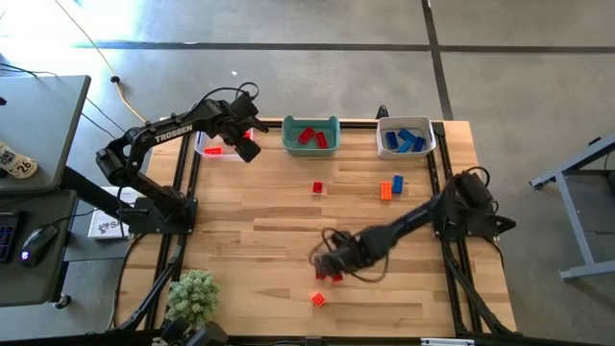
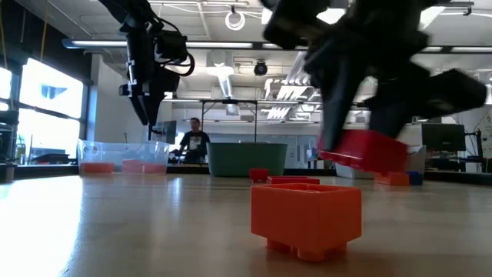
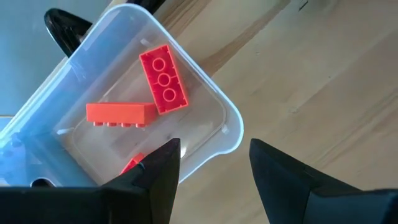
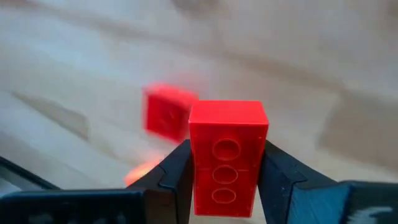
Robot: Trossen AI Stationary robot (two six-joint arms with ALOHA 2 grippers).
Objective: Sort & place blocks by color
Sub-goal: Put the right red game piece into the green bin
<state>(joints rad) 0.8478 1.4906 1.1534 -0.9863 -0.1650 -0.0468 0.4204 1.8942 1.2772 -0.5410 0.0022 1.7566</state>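
My right gripper is over the near middle of the table, shut on a red brick. Another red brick lies on the wood just left of it. An orange brick sits nearer the near edge and looms large in the low view. My left gripper is open above the near right corner of the clear bin, which holds a red brick and orange bricks. A small red block, an orange one and a blue one lie on the far half of the table. My right gripper pinches the red brick's two long sides between its fingers. Its hollow underside faces the wrist camera, and the fingers lie along the brick's length. In the low view the brick is lifted clear of the table and slightly tilted.
At the far edge, right of the clear bin, a green bin holds red bricks and a white bin holds blue ones. A fuzzy green plant stands at the near left corner. A person sits in the room beyond.
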